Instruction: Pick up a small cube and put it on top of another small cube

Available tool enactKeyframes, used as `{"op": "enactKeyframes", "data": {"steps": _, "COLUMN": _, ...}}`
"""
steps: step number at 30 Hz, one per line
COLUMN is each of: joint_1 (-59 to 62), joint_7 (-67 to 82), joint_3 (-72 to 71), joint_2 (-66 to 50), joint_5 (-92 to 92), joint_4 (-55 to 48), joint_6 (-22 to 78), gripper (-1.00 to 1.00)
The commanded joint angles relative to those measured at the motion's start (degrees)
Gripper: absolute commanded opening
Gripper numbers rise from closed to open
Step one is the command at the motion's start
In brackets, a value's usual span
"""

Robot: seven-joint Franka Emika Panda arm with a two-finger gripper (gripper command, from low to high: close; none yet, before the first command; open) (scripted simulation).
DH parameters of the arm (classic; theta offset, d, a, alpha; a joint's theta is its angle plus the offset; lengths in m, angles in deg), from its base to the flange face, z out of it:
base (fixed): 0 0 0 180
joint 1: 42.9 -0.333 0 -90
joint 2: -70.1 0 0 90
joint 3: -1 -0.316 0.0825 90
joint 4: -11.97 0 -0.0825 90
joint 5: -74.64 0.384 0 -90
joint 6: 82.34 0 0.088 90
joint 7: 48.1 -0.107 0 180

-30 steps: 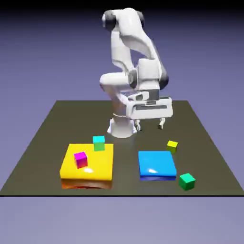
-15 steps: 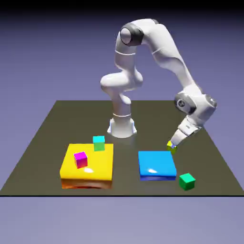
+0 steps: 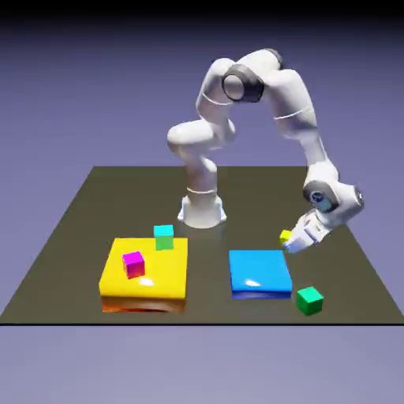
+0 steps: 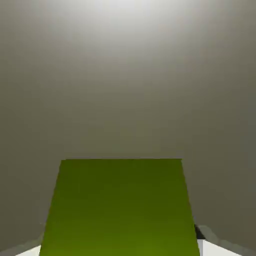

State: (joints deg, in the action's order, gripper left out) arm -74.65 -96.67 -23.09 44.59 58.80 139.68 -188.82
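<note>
Gripper (image 3: 291, 243) clenched on the yellow-green cube (image 3: 285, 235), right of centre, seemingly lifted just clear of the table (image 3: 79, 213). Filled the hand view's lower middle. Pick apparently done; carrying and stacking onto another cube still left.

Yellow cube (image 4: 120, 207) hides fingertips — mostly.
</note>
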Motion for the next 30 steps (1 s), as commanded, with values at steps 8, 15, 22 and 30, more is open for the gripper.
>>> {"op": "enactKeyframes", "data": {"steps": 8, "joint_1": 7.1, "joint_7": 15.2, "joint_3": 16.6, "joint_2": 14.2, "joint_5": -7.5, "joint_4": 6.4, "joint_6": 2.5, "gripper": -1.0}}
{"op": "enactKeyframes", "data": {"steps": 15, "joint_1": 13.4, "joint_7": 28.5, "joint_3": 31.2, "joint_2": 26.7, "joint_5": -13.8, "joint_4": 12.0, "joint_6": 4.7, "gripper": -1.0}}
{"op": "enactKeyframes", "data": {"steps": 22, "joint_1": 17.4, "joint_7": 33.4, "joint_3": 39.1, "joint_2": 30.5, "joint_5": -18.8, "joint_4": 17.5, "joint_6": 0.7, "gripper": -1.0}}
{"op": "enactKeyframes", "data": {"steps": 30, "joint_1": 16.2, "joint_7": 34.6, "joint_3": 37.8, "joint_2": 32.4, "joint_5": -16.8, "joint_4": 14.5, "joint_6": 5.7, "gripper": 1.0}}
